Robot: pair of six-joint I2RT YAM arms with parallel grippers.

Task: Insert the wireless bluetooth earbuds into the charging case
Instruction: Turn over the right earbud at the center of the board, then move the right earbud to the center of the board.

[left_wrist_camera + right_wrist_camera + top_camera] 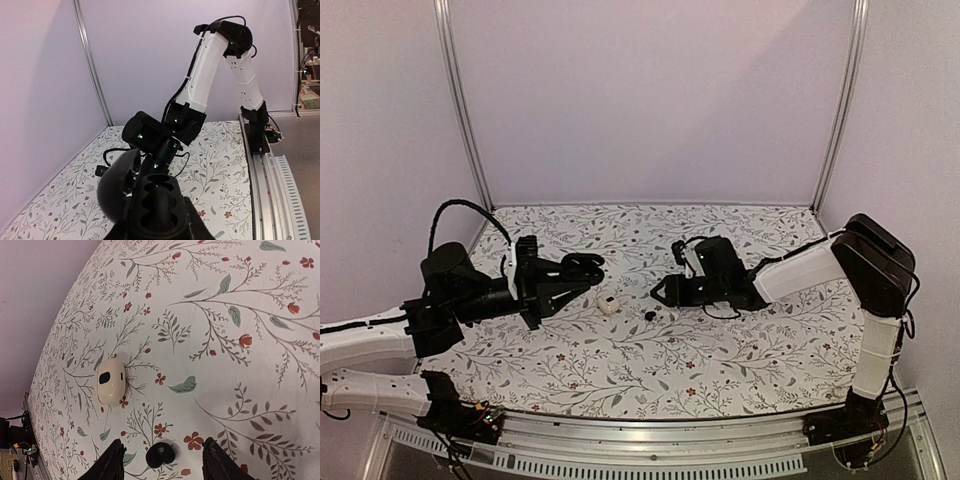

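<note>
The black charging case [157, 202] is held off the table, lid [117, 187] swung open to the left, with my left gripper [159, 227] shut on its body. From above, the charging case [582, 268] hangs left of centre. Its wells look dark; I cannot tell what is in them. A small black earbud [160, 455] lies on the flowered table between the fingers [112, 462] of my right gripper [165, 461], which is open and not touching it. In the top view the earbud [649, 315] sits just below the right gripper [660, 293].
A cream oval case [110, 381] rests on the table left of the earbud, also seen from above as the cream case [609, 306]. The right arm [210, 65] rises beyond the black case. A metal rail [265, 165] runs along the table edge.
</note>
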